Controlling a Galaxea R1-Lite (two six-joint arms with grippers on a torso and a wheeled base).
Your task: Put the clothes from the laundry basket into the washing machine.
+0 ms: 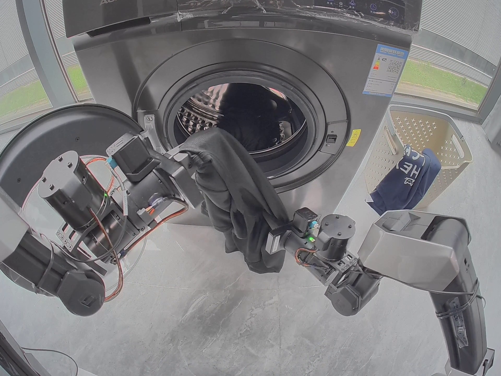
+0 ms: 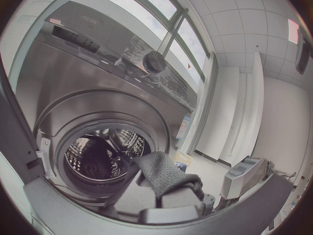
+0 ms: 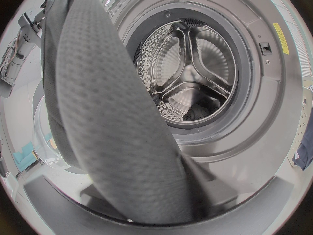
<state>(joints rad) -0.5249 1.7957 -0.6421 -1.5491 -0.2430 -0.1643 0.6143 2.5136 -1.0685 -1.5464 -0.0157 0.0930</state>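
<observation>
Holding black garment (image 1: 240, 199) at washing machine rim (image 1: 319, 131).

A garment (image 1: 235, 194) hung before the washing machine (image 1: 292, 53) opening; the laundry basket (image 1: 417, 129) stood to its right, the door (image 1: 62, 131) to its left.

Left arm: reaches forward from the lower left, wrist higher than the right one. Left gripper (image 1: 194, 159) is pinched on the upper end of the black garment (image 1: 235, 194), with cloth between its fingers (image 2: 181, 198).
Right arm: elbow bent, forearm angled in from the right. Right gripper (image 1: 272, 238) is clamped on the garment's lower fold.
</observation>
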